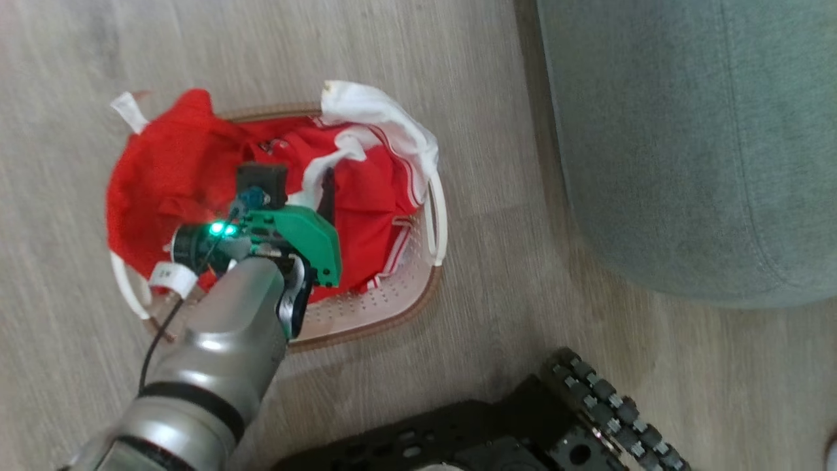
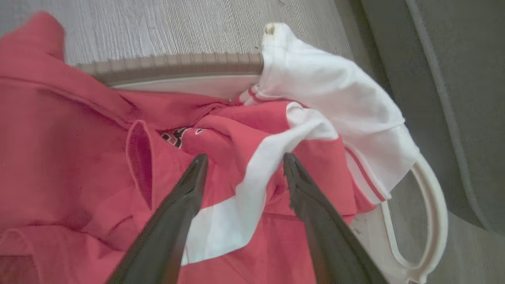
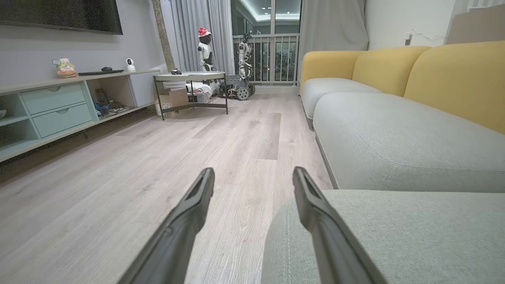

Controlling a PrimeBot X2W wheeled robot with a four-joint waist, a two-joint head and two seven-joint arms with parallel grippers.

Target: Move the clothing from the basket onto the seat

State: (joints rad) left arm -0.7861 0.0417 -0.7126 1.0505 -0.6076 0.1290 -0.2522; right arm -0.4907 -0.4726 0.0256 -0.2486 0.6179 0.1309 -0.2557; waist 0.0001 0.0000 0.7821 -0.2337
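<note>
**Clothing**: bright red sports garments with white bands, heaped in the basket. One red fold hangs over the rim on the left, and a white sleeve lies over the far right corner.

**Basket:** stands on the wood floor, apart from the seat, with a strip of floor between them.

**Left gripper**: jaws apart, tips down at the heap, straddling a raised fold with a white band. Nothing is clamped.

**Right gripper**: jaws apart, holding nothing, poised over a corner of the seat.

**Step in hand:** the first pick, with the grasp not yet made.

**Next move, as judged:**
- Close on the banded fold.
- Lift high enough to draw the draped parts off the rim.
- Carry it right to the seat.

**Edges:** the brown rim and the white handle sit under the sleeve, so trailing fabric could snag there and drag the basket.

**Open room:** the seat's top is broad. The robot's wheeled base stands near the basket's near side.
</note>
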